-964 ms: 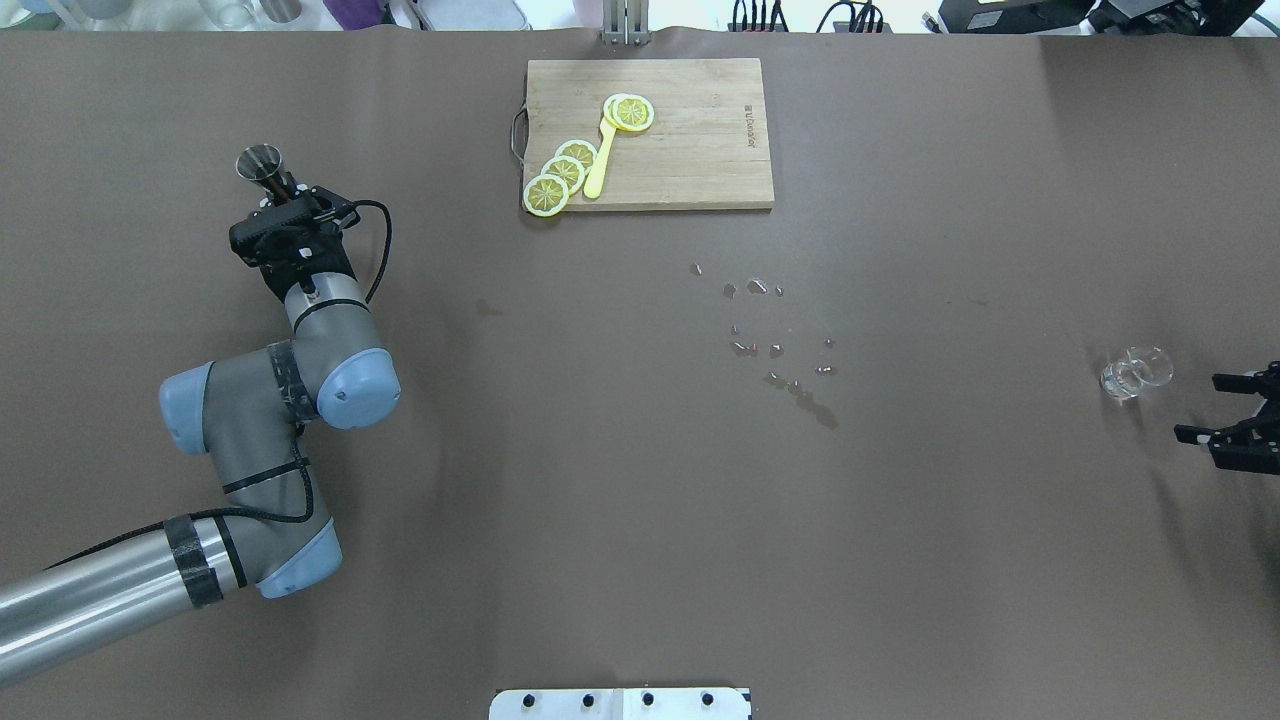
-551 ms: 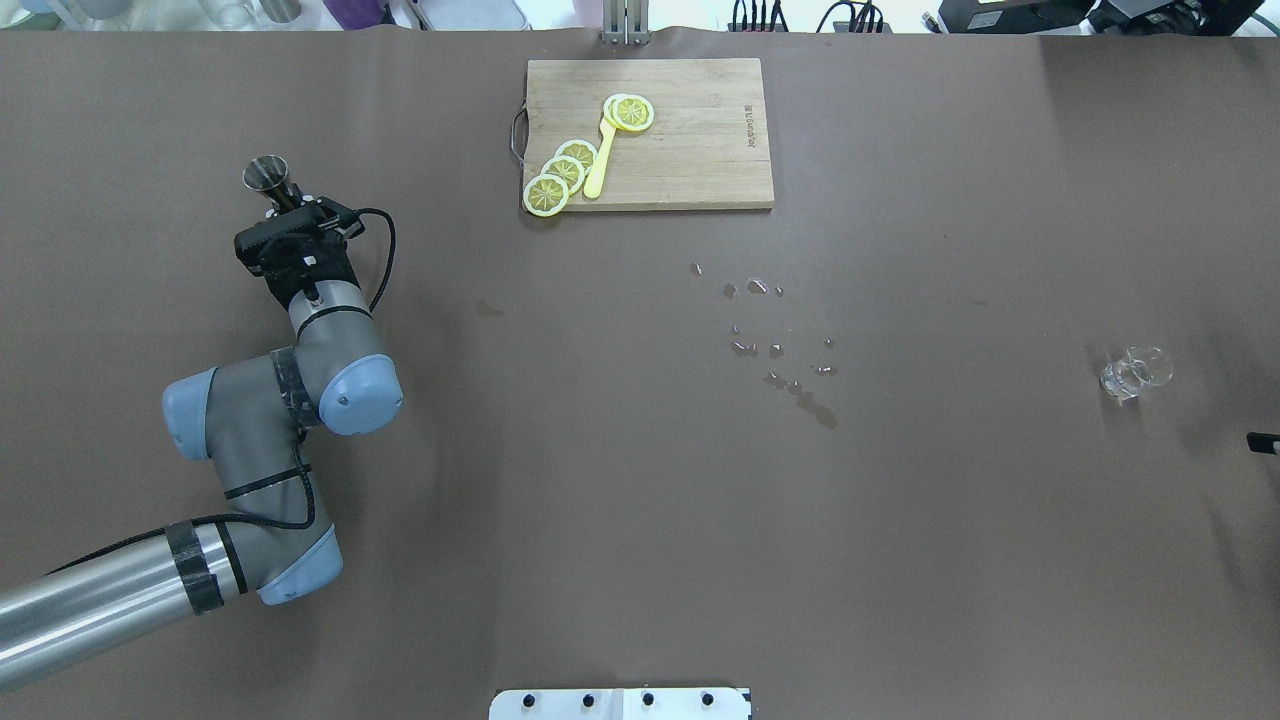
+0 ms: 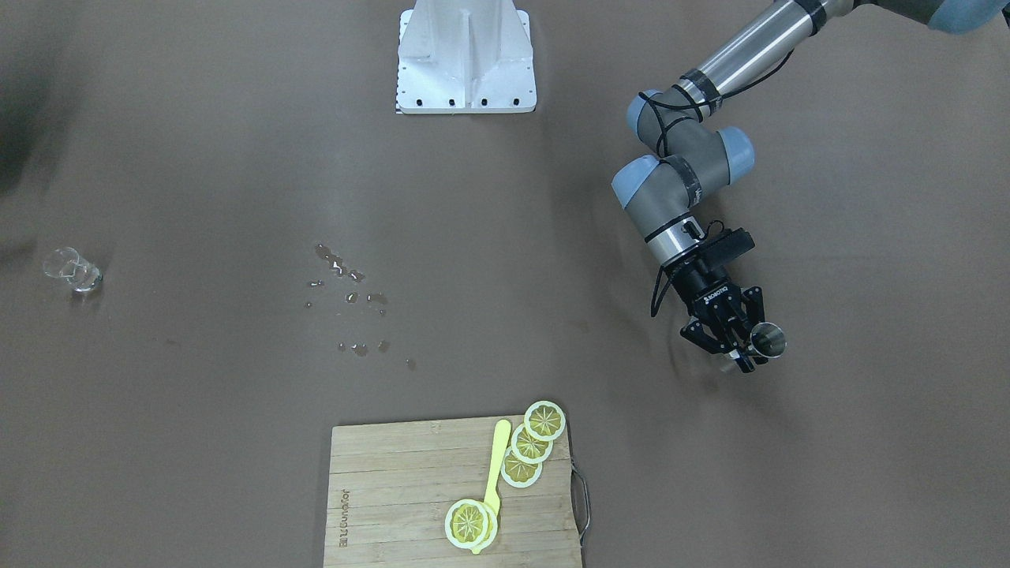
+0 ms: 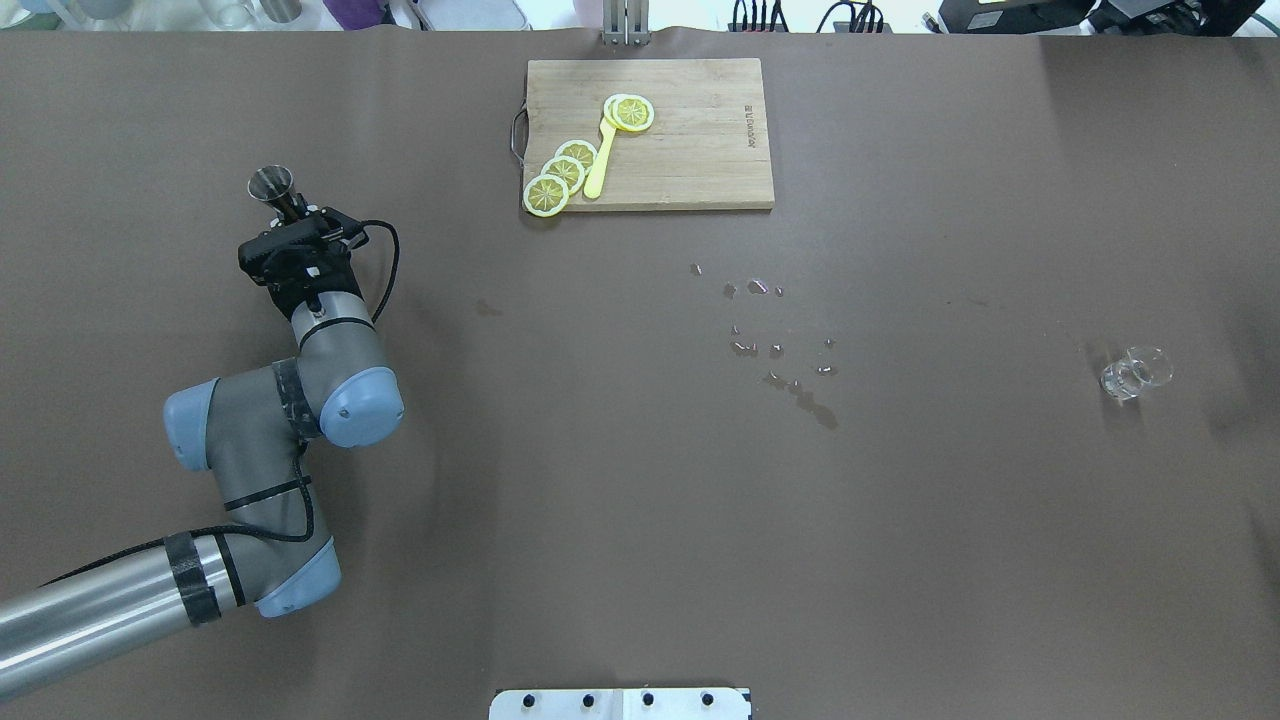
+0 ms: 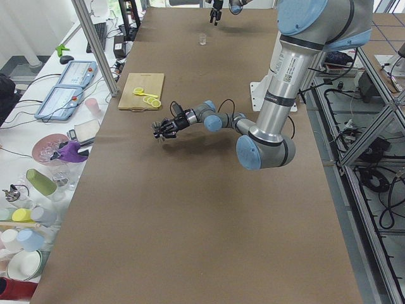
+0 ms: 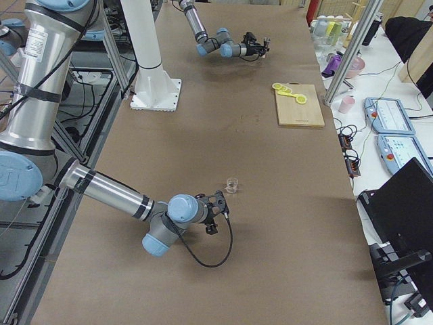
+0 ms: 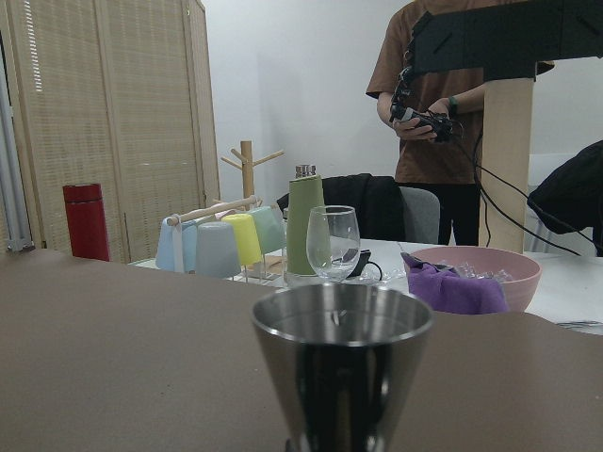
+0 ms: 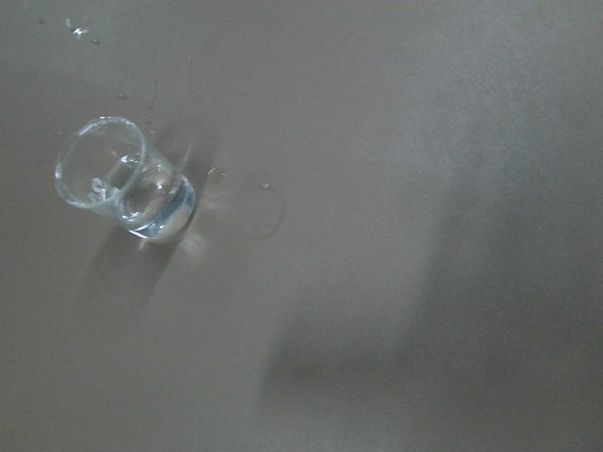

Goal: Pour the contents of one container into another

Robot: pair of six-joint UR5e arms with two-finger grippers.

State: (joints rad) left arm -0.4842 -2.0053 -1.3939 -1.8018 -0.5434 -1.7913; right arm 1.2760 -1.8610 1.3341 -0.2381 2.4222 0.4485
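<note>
Well left of cutting board (image 4: 700,150), left gripper (image 3: 740,353) holding jigger (image 3: 768,340)

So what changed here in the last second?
The left claw, holding the shiny steel cone-shaped cup, drifted slightly toward the robot. The right claw drew back past the overhead view's right edge. The clear small glass, wooden cutting board, spilled drops: unchanged.

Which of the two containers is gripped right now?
The metal cup, clamped in the left gripper; the clear glass stands free on the table.
</note>
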